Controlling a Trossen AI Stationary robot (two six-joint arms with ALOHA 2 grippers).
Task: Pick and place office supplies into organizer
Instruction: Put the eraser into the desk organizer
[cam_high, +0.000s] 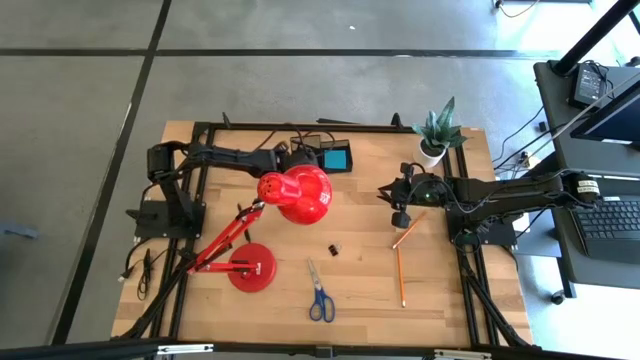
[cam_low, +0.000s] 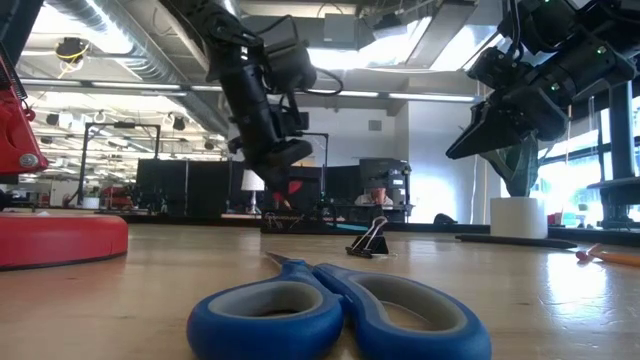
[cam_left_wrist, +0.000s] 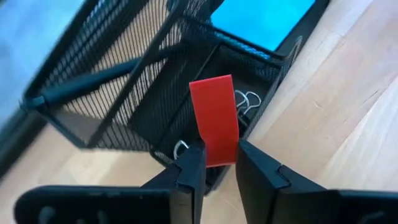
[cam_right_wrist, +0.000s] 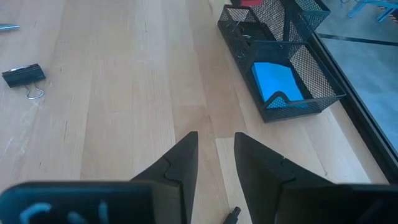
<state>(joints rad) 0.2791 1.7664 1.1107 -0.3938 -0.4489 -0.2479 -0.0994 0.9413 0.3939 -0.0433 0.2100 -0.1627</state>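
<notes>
Organizer (cam_left_wrist: 124, 93): left pincer (cam_left_wrist: 216, 163) grips red flat piece (cam_left_wrist: 214, 121) right above it. Right pincer (cam_right_wrist: 216, 155) narrow, empty, over bench (cam_right_wrist: 124, 93).

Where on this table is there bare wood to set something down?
Bare wood lies between the binder clip and the organizer, and right of the pencils. It is crowded around the red lamp and scissors.
</notes>
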